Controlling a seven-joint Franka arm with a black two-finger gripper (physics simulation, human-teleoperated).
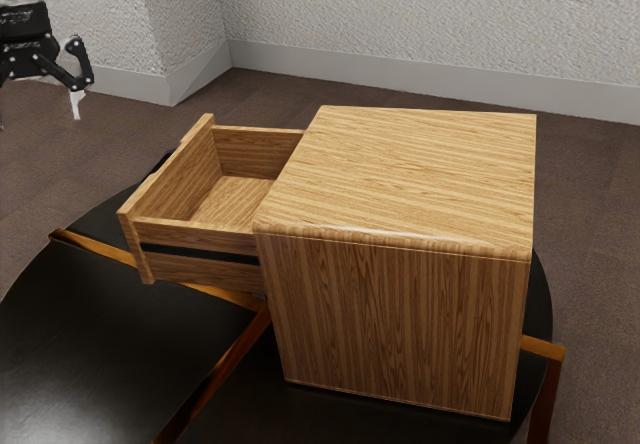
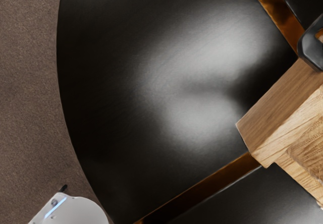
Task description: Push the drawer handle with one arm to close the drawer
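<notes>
At the exterior view's upper left my gripper [image 1: 38, 112] hangs in the air, its two fingers wide apart with nothing between them. It is above and apart from the wooden drawer [image 1: 185, 179], which stands well out from the cabinet [image 1: 400, 274] toward the exterior view's left. The drawer's front panel faces the arm's side. In the wrist view the black handle [image 2: 309, 47] sits on the drawer's front [image 2: 282, 108], partly cut off by the picture's edge.
Cabinet and drawer are on a round black table [image 1: 80, 334] with orange-brown strips [image 1: 215, 379]. A white rounded body [image 2: 75, 214] with a light-blue strip shows in the wrist view. Textured walls [image 1: 400, 24] rise behind the table.
</notes>
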